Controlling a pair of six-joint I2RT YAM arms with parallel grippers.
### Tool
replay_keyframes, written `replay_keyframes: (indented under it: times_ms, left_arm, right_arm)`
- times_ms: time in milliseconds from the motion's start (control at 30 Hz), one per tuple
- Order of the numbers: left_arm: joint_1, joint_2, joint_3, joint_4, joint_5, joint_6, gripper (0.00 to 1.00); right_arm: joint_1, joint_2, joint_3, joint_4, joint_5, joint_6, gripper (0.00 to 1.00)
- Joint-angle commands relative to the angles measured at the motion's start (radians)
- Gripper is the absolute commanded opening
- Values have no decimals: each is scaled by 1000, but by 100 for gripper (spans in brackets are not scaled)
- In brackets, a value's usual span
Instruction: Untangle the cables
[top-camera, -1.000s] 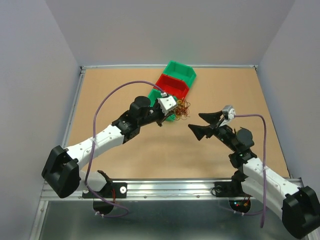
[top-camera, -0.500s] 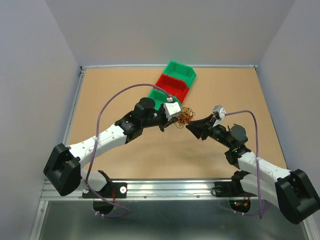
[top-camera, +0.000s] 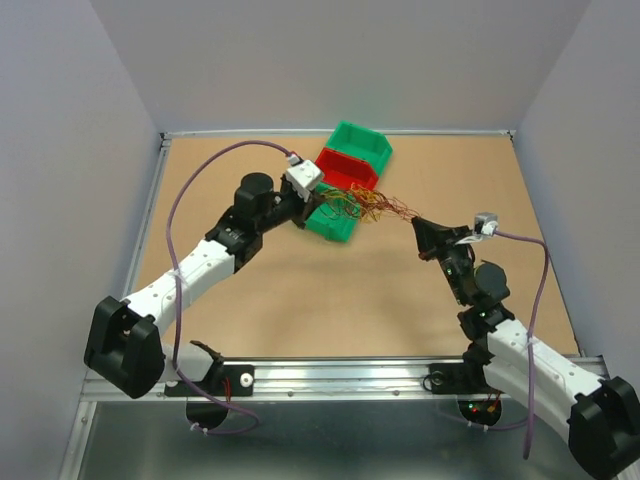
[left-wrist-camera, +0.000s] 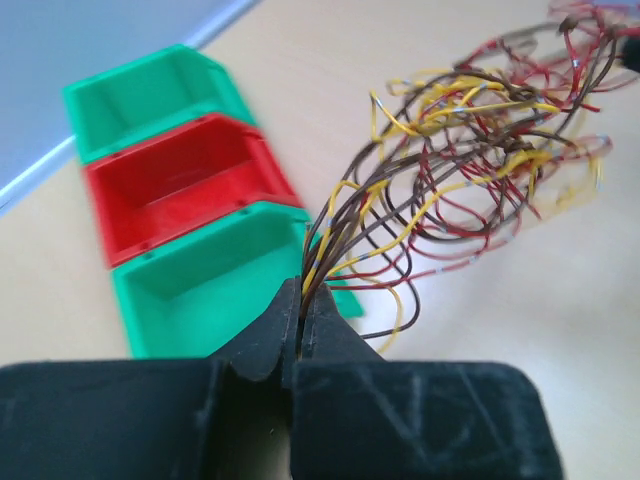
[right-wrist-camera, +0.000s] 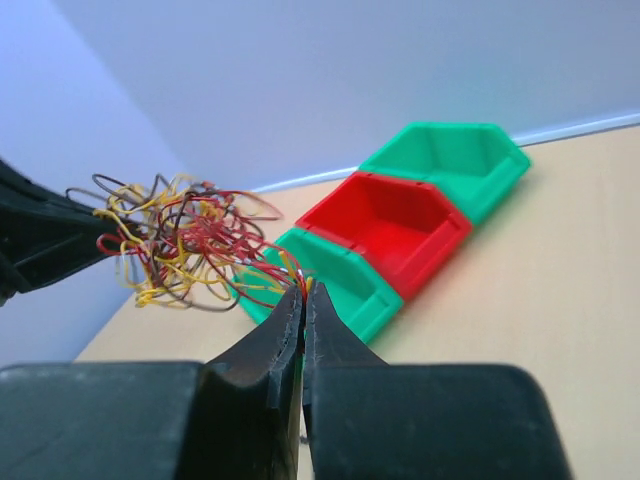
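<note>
Hanging just right of the red bin (top-camera: 345, 170), the cables (top-camera: 368, 206) form a loose brown, red & yellow tangle strung btwn both grippers. Left gripper (top-camera: 322, 197) sits at the near-left corner of the red bin, fingers pinched together on one end of the strands. Right gripper (top-camera: 416, 225), well to the right of the red bin, is clamped on the other end w/ no gap showing.

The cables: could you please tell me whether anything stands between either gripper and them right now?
Nothing visible does. The left gripper is shut on one end of the cables and the right gripper is shut on the other, with the tangle stretched between them.
</note>
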Motion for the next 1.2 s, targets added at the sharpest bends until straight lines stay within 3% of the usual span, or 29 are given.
replay_keyframes:
  times_ms: [0, 267, 500, 633, 767, 967, 1033, 1133, 1167]
  left_arm:
    - [121, -35, 23, 94, -130, -140, 0]
    - [292, -33, 20, 129, -165, -266, 0]
    - [326, -95, -21, 169, -218, -299, 0]
    - [326, -102, -32, 175, -215, -297, 0]
    - [306, -102, -43, 207, 23, -262, 0]
    - [266, -134, -64, 209, 3, -223, 0]
    - [246, -144, -72, 215, 110, -176, 5]
    - [118, -139, -73, 189, 166, -90, 8]
    - [62, -139, -72, 144, 167, 6, 9]
  right_arm:
    - [-4, -116, -49, -73, 375, 49, 1]
    - [-4, -455, -97, -326, 636, 73, 1]
    - [-3, -712, -111, -498, 736, 85, 1]
    - [-4, -750, -109, -529, 750, 76, 0]
    - [-2, -715, -86, -529, 664, 65, 0]
    - [-3, -698, -82, -509, 582, 44, 1]
    - [-4, -698, -70, -495, 465, -4, 1]
    - [-3, -681, -57, -460, 209, -48, 0]
    - [-4, -668, -51, -435, 67, -77, 1]
